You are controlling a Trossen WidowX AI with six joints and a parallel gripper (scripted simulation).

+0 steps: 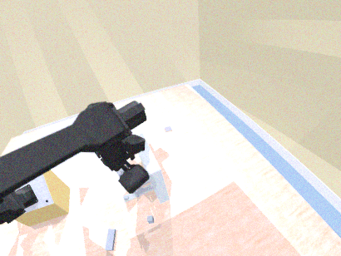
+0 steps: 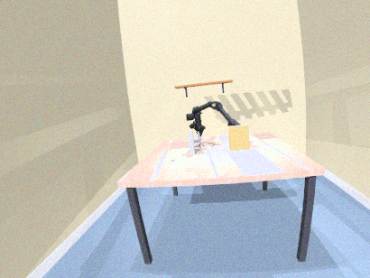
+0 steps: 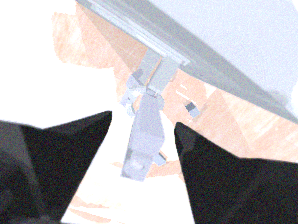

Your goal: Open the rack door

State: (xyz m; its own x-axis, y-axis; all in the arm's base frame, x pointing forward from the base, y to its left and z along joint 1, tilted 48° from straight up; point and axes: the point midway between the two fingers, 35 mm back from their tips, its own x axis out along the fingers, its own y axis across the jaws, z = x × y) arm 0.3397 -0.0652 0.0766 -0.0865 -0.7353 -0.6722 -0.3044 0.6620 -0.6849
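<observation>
The rack (image 1: 161,184) (image 2: 191,143) stands on the table (image 2: 217,179), pale blue-grey and partly behind the gripper in the top view. A large grey panel (image 3: 235,37) of it crosses the wrist view's upper right. I cannot tell door from frame there, nor the door's angle. The upright grey handle (image 3: 148,125) is seen from above, beside short pale bars. My gripper (image 1: 126,161) (image 2: 200,131) (image 3: 144,120) is open over the handle, one dark finger on each side in the wrist view, with gaps. Whether the fingertips reach down to the handle's height is unclear.
A yellow box (image 1: 59,193) (image 2: 239,137) stands near the arm's base. A small blue block (image 1: 150,219) and a blue bar (image 1: 110,239) lie near the rack; a small flat piece (image 1: 168,129) lies beyond it. A wall shelf (image 2: 203,84) hangs behind.
</observation>
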